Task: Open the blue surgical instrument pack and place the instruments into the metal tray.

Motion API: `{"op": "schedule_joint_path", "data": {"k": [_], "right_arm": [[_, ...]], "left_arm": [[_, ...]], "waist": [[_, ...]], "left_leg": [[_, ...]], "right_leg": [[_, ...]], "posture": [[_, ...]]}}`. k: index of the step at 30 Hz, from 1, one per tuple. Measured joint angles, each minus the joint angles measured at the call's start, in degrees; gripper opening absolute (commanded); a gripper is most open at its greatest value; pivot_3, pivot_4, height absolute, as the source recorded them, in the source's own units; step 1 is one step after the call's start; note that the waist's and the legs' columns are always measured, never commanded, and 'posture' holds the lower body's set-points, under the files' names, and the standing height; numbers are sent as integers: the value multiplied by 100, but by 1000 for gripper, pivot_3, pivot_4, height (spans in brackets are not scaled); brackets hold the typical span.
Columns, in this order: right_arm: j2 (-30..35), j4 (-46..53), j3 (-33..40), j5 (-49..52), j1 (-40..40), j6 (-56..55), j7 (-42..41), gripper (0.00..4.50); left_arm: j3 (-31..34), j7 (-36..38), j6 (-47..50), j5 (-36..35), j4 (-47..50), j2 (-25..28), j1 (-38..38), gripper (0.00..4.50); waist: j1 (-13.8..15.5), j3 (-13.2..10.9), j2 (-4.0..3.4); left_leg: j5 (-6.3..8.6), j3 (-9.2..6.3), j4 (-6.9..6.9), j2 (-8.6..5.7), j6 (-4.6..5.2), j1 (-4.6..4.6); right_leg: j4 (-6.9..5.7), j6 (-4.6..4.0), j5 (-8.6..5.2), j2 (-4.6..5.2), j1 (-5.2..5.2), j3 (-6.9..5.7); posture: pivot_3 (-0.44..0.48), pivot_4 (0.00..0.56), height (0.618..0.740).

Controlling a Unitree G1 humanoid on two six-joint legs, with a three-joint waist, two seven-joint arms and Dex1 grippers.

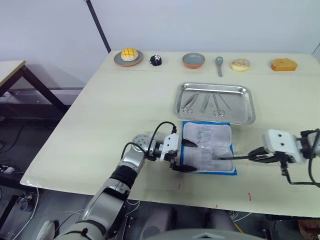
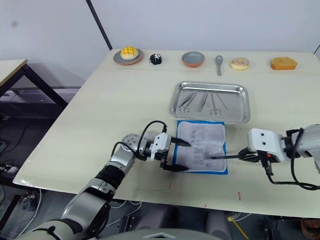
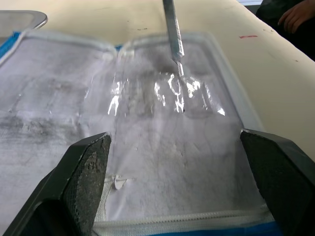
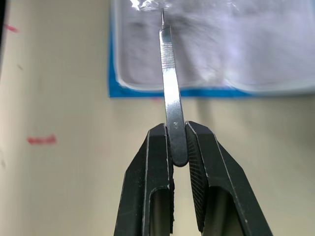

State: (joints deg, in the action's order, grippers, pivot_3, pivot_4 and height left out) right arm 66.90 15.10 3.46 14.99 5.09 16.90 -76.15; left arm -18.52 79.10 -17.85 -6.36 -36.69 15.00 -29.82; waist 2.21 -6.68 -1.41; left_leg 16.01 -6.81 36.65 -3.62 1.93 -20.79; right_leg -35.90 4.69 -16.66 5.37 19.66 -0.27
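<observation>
The blue surgical instrument pack (image 1: 207, 147) lies open on the table, white inner side up with a blue border, just in front of the metal tray (image 1: 252, 105). Several silver instruments (image 1: 202, 102) lie in the tray. My left gripper (image 1: 186, 156) is open at the pack's left edge, one finger (image 3: 83, 182) on each side of its near strip. My right gripper (image 4: 177, 142) is shut on a slim flat silver instrument (image 4: 170, 83), whose tip points onto the pack's right part (image 3: 173, 29).
Along the table's far edge stand a plate with a yellow bun (image 1: 129, 56), a small black object (image 1: 156, 60), a grey bowl (image 1: 193, 60), a spoon (image 1: 219, 64), a doughnut (image 1: 240, 64) and an orange bread piece (image 1: 284, 64). A side table (image 1: 10, 70) stands left. A person's hand (image 3: 295, 14) is just off the table's near edge.
</observation>
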Motion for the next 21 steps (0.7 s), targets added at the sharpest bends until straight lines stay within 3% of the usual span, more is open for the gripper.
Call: {"op": "schedule_joint_path", "data": {"k": [10, 17, 21], "right_arm": [[-88, -149, 1080, 572, -454, 90, -79, 70], [-841, -88, 1107, 974, 121, 1174, 1097, 70], [-1534, -151, 1016, 962, 827, 2034, 2301, 70]], "left_arm": [[-2, 5, -3, 5, -10, -8, -10, 4500], [-2, 12, -3, 6, -12, -8, -15, 4500], [-2, 10, -3, 8, -13, -15, -17, 4500]], "waist": [[8, 0, 0], [8, 0, -1], [15, 0, -1]], "left_leg": [[0, -1, -3, 0, 0, -2], [0, -1, -7, -2, 0, -2], [0, -3, -9, -4, 0, -2]], "right_leg": [[1, -1, 0, 7, 0, -1], [1, -4, 1, 23, 1, 0], [1, -9, 4, 24, 2, 0]], "posture": [[0, 150, 740], [0, 150, 740], [0, 150, 740]]}}
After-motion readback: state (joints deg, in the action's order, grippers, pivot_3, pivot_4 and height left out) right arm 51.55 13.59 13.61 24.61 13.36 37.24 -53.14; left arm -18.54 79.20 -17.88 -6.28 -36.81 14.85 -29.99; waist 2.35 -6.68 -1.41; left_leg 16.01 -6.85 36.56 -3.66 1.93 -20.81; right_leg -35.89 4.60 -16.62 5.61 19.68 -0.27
